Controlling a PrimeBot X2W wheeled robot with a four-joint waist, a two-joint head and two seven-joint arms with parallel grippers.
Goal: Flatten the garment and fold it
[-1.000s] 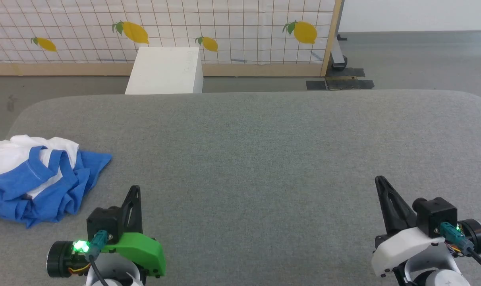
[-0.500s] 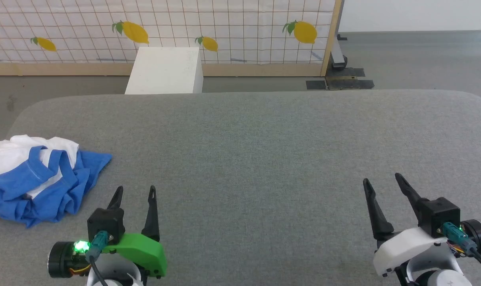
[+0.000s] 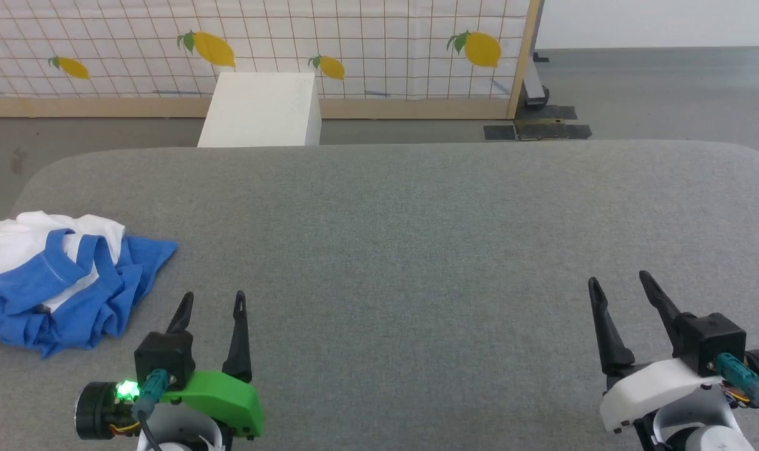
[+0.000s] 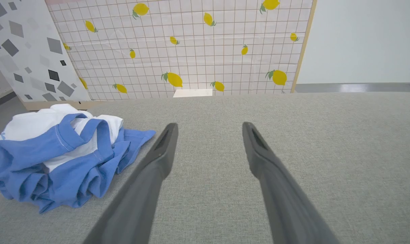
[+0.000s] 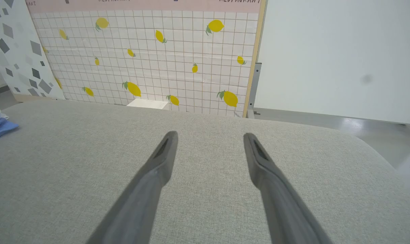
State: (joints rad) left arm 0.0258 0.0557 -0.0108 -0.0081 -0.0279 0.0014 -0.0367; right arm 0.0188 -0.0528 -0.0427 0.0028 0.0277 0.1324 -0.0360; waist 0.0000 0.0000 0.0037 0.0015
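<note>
Grey fabric table (image 3: 385, 238), garment (image 3: 59, 282) crumpled in a heap at its left edge, blue sleeves and neckband bunched over white, not flattened. Left tool (image 3: 214, 294) open, fingers spread, empty, near the heap's right side, not touching it. Right tool (image 3: 619, 277) open too, empty, well apart from garment, over table's right side. White box (image 3: 260, 109) beyond far edge, lemon-print panel (image 3: 354, 37) behind.

Grey fabric-covered surface (image 3: 417, 207) is carrying the garment (image 3: 59, 282). It's lying crumpled in a white-and-blue heap, sitting left of the left gripper (image 3: 214, 294), about level with its fingertips and not touching them. It's lying well apart from the right gripper (image 3: 618, 277).
</note>
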